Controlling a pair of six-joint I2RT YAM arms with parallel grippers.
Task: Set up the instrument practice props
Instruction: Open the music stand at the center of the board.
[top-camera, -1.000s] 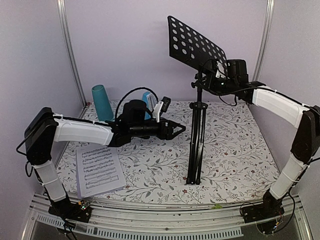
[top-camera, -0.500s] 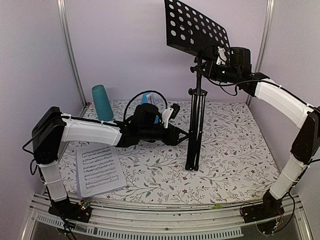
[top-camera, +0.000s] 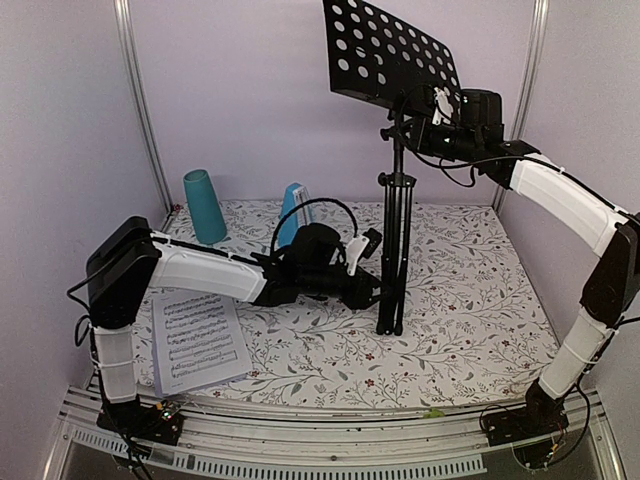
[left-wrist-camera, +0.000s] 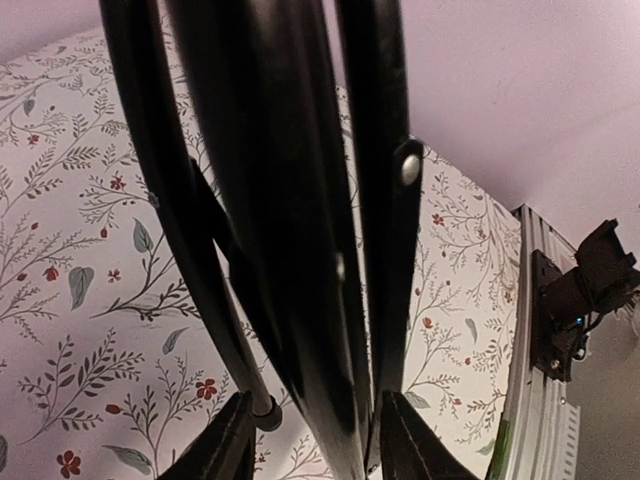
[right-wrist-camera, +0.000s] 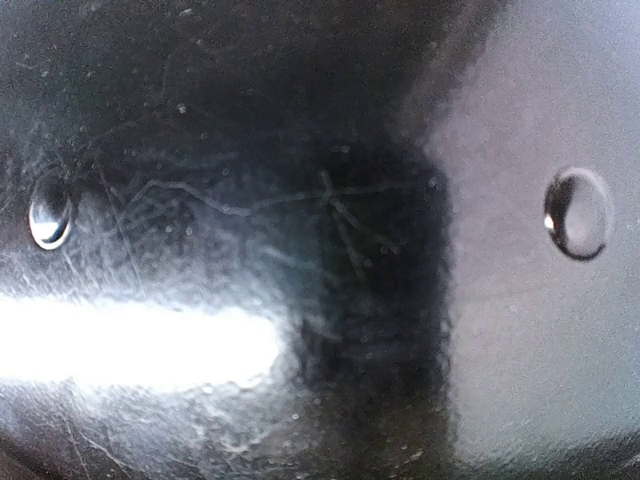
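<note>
I see the music stand (top-camera: 392, 250) upright near the middle of the desk (top-camera: 470, 290), its legs folded together. My left gripper (top-camera: 378, 292) straddles those legs low down, jaws part open and not clamped on anything. My right gripper (top-camera: 440, 105) is closed on the pole just below the perforated tray (top-camera: 390, 55).

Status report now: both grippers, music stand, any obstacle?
Right gripper holds music stand top. Left gripper astride its legs, grip unclear. Metronome behind, not in way.
</note>
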